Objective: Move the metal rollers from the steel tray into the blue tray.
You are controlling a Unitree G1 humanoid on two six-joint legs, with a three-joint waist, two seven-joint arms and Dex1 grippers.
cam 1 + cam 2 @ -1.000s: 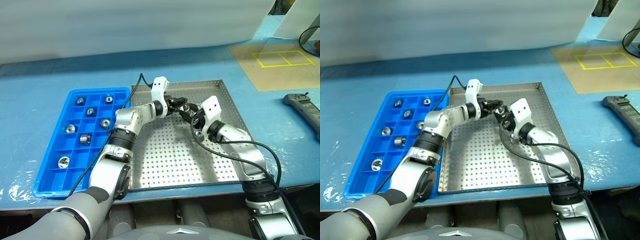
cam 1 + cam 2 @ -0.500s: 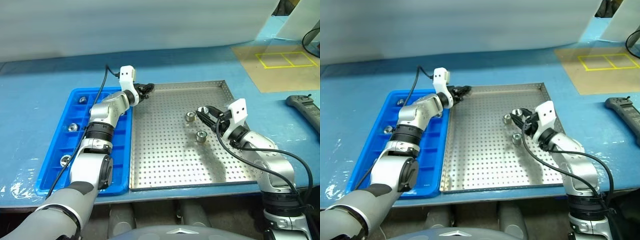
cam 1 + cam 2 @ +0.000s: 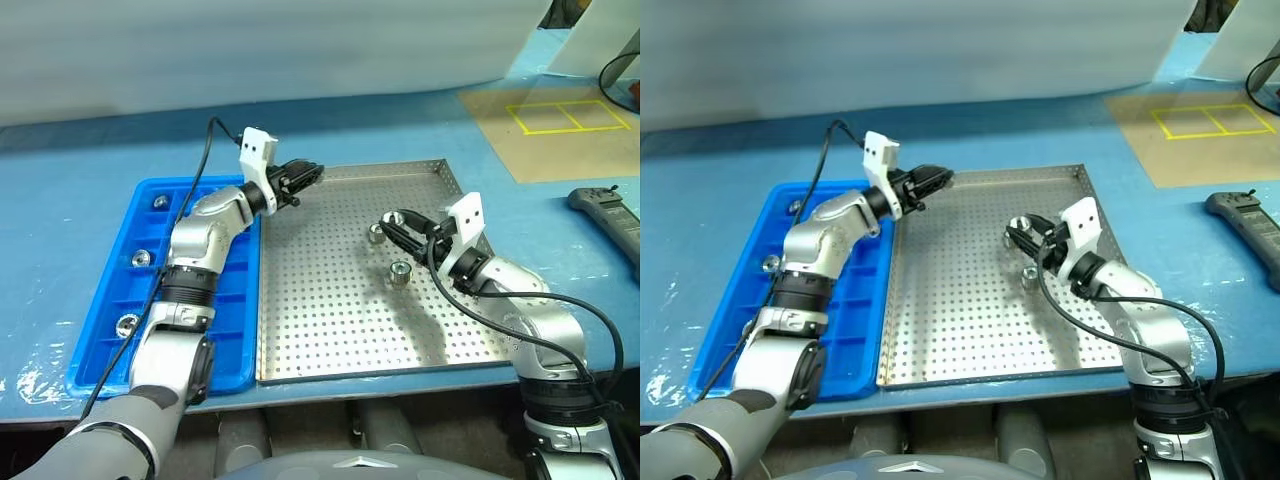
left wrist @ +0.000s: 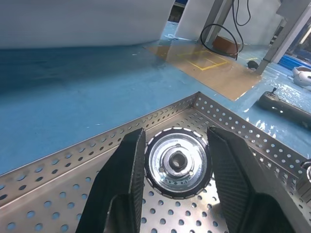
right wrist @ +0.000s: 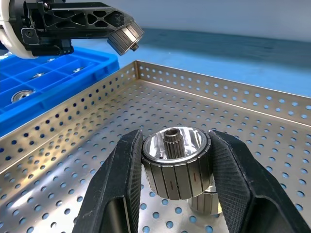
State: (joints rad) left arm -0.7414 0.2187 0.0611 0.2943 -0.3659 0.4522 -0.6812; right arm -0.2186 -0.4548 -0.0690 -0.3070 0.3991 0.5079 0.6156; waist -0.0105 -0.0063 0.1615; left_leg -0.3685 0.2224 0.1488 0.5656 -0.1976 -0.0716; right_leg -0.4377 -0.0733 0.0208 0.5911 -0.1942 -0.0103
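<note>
Swung apart since a second ago: both tools then met nose to nose over the far middle of the large square perforated steel tray (image 3: 340,320), now well separated. Nearest, three small shiny silver metal rollers in compartments of the bright blue plastic gridded tray (image 3: 110,345): one (image 3: 127,324) near, one (image 3: 141,258) midway, one (image 3: 161,201) far. On the steel tray floor, two more rollers, (image 3: 400,271) and (image 3: 377,233), just beside the right tool (image 3: 392,228). Right tool's black fingers closed on a ribbed metal roller (image 5: 174,165). Farther, left tool (image 3: 308,172) above the steel tray's far left corner, beside the blue tray, clamped on a roller (image 4: 178,161). All on a blue desk (image 3: 80,180).
</note>
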